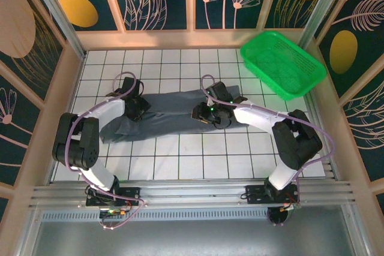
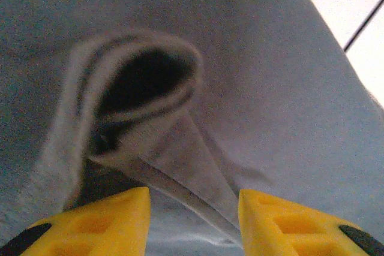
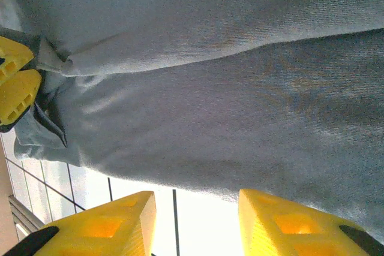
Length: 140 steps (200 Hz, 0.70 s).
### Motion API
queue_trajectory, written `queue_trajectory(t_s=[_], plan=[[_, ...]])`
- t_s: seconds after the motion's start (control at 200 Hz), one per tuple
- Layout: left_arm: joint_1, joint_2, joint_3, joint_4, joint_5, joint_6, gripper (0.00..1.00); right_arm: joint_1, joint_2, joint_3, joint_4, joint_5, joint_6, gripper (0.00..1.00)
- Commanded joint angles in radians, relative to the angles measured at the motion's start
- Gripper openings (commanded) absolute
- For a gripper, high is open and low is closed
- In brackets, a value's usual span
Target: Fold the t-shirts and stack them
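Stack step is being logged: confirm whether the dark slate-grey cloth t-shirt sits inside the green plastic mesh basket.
No; the t-shirt lies spread on the white tiled table, apart from the basket.

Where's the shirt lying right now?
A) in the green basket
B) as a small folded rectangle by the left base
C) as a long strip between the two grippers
C: the t-shirt stretches across the tiled table from the left gripper to the right gripper.

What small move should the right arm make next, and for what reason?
Probably advance the right gripper slightly and close on the edge of the t-shirt: its jaws stand open above the cloth.
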Motion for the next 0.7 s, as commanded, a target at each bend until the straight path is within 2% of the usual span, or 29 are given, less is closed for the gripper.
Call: queue_trajectory(t_s=[0.0, 0.185, 0.345, 0.556, 0.696], plan=[[0.019, 0.006, 0.031, -0.045, -0.089, 0.068, 0.43, -0.003, -0.003, -0.008, 0.015, -0.016, 0.006, 0.41], [0.029, 0.036, 0.072, -0.086, -0.162, 0.142, 0.43, -0.003, 0.010, 0.009, 0.010, -0.020, 0.003, 0.41], [0.031, 0.067, 0.096, -0.094, -0.182, 0.185, 0.41, -0.002, 0.011, 0.017, 0.003, -0.020, -0.002, 0.41], [0.031, 0.076, 0.095, -0.093, -0.189, 0.212, 0.29, -0.002, 0.003, 0.004, 0.006, -0.018, 0.004, 0.41], [0.031, 0.073, 0.090, -0.090, -0.183, 0.233, 0.12, -0.001, 0.000, 0.001, 0.007, -0.017, 0.005, 0.41]])
